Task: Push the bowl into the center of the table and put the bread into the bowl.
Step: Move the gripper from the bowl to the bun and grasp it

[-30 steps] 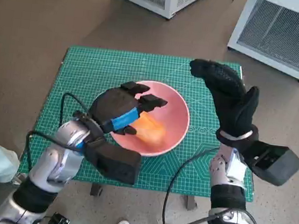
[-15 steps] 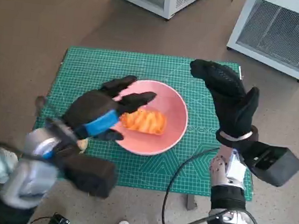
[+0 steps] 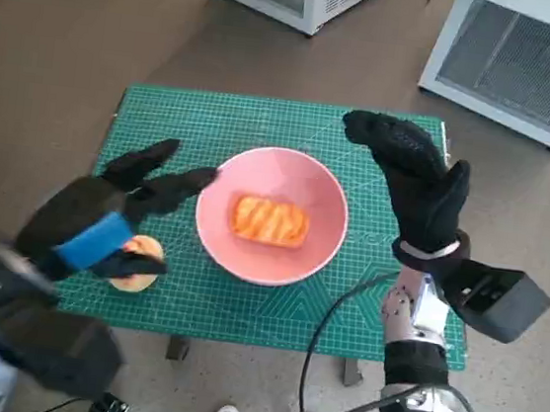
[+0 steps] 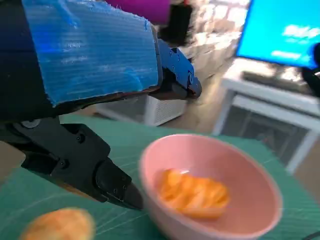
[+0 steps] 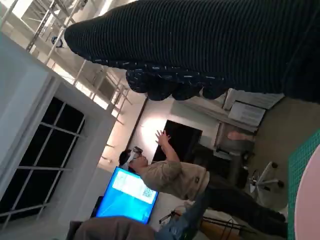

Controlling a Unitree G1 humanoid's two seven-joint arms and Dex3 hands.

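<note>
A pink bowl (image 3: 322, 233) sits near the middle of the green mat (image 3: 215, 125). An orange piece of bread (image 3: 269, 220) lies inside it, also seen as bread (image 4: 194, 193) in the left wrist view within the bowl (image 4: 250, 220). My left hand (image 3: 105, 212) hovers left of the bowl, fingers spread and holding nothing. My right hand (image 3: 414, 182) is raised above the mat's right side, fingers apart and empty.
A second small orange roll (image 3: 139, 263) lies on the mat under my left hand, also in the left wrist view as the roll (image 4: 57, 226). White grilled cabinets (image 3: 516, 55) stand on the floor beyond the table. A person (image 5: 175, 180) shows in the right wrist view.
My left hand let go of the bread, which now lies in the bowl, and drew back to the left off the bowl. The right hand has barely moved.
</note>
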